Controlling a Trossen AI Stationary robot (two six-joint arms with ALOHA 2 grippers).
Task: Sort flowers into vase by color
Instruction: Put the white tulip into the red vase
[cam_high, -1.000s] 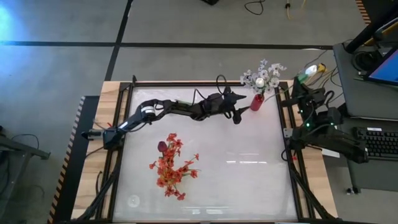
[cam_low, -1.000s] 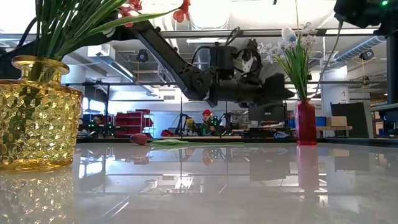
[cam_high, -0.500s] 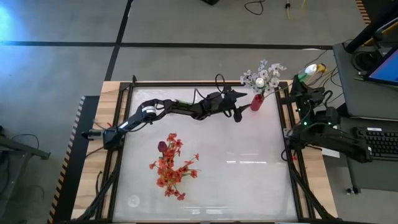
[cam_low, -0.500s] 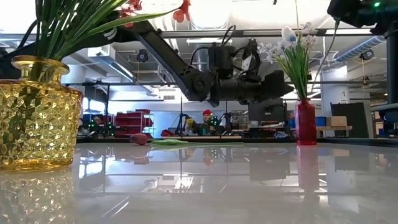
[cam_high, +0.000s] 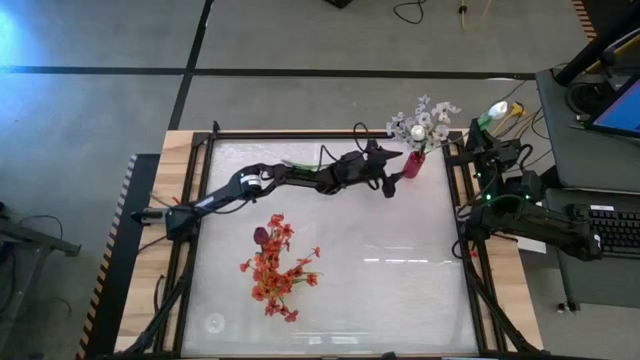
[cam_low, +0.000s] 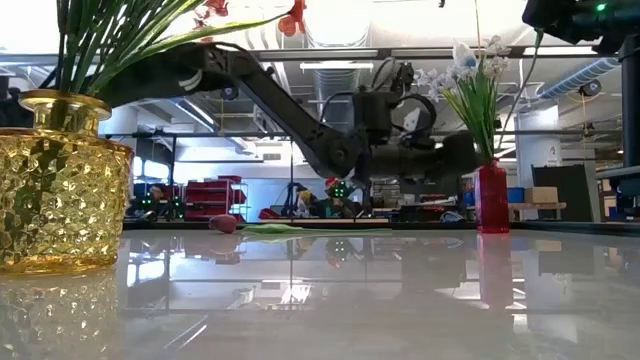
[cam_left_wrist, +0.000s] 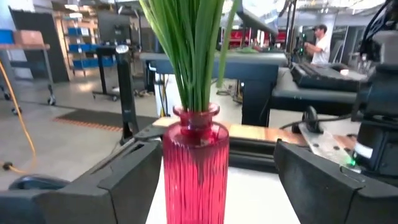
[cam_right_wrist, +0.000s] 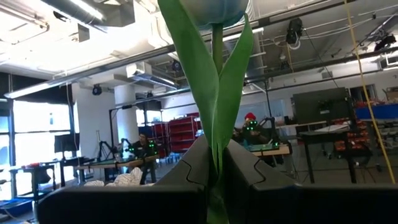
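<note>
The left arm stretches long and low across the far side of the surface, its left pincer (cam_high: 393, 180) spread wide; the right arm sits folded at the right edge, its right pincer (cam_right_wrist: 214, 163) closed on a white bud's stem (cam_right_wrist: 217, 109).

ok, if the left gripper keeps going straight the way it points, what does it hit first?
Most likely the red vase: it sits dead ahead between the open fingers of the left gripper, though how near is unclear.
</note>
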